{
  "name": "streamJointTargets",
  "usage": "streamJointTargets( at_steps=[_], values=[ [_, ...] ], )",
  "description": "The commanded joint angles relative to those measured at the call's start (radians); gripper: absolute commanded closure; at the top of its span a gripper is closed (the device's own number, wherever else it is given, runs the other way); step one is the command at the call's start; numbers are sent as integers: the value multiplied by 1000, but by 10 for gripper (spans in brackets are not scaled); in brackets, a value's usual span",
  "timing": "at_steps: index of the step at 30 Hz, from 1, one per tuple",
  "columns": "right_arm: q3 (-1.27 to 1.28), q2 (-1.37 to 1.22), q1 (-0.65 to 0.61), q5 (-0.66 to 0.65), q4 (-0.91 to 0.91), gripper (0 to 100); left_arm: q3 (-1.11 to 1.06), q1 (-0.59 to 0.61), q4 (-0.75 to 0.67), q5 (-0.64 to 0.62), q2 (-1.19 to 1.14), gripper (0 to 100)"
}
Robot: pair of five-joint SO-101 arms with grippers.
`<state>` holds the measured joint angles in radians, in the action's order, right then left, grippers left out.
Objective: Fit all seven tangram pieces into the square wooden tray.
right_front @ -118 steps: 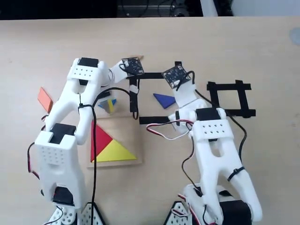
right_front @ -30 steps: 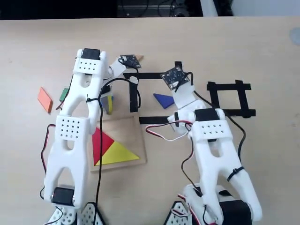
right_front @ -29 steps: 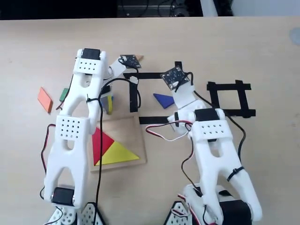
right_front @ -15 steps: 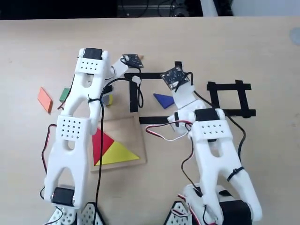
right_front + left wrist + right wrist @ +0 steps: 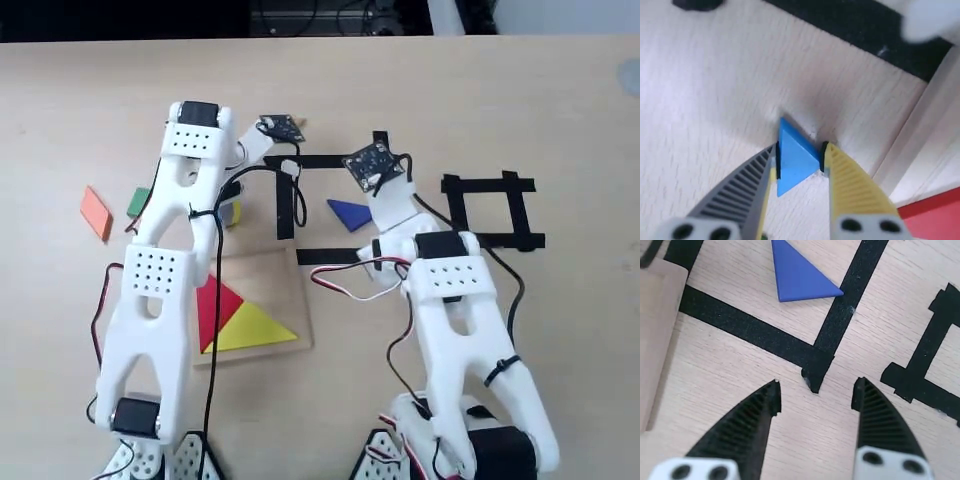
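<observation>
The small light-blue triangle point(image 5: 792, 162) is pinched between the grey and yellow fingers of my left gripper point(image 5: 799, 150), with one corner poking out past the tips. I cannot tell whether it rests on the table or hangs just above it. What matters for my next move is that the wooden tray point(image 5: 275, 275) lies just to the near side of the piece, its far edge close beside the yellow finger. The red triangle point(image 5: 215, 303) and yellow triangle point(image 5: 250, 325) take up the tray's near-left part, so I judge the bare far strip to be the spot to aim for. My right gripper point(image 5: 815, 387) hangs spread open over black tape point(image 5: 745, 325), and the dark-blue triangle point(image 5: 797, 275) lies loose beyond its tips.
</observation>
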<state>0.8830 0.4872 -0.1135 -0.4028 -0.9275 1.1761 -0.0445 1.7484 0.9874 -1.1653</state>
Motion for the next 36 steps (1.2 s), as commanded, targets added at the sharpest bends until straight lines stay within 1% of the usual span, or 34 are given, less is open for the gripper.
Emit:
streamJointTargets(
  at_steps=[1, 11, 17, 33, 34, 36],
  values=[
    [-4, 28, -15, -3, 12, 756, -28, 15, 12, -21, 104, 903],
    [-4, 28, -15, -5, 12, 756, -352, -33, 11, -17, 428, 903],
    [-5, 28, -15, -2, 9, 756, -478, -25, -48, -15, 479, 903],
    [-4, 28, -15, -3, 12, 756, -492, -24, -51, -21, 483, 903],
    [-4, 28, -15, -5, 14, 756, -496, -19, -51, -32, 483, 906],
    [-1, 28, -15, -5, 15, 756, -498, -15, -57, -101, 483, 935]
  ],
)
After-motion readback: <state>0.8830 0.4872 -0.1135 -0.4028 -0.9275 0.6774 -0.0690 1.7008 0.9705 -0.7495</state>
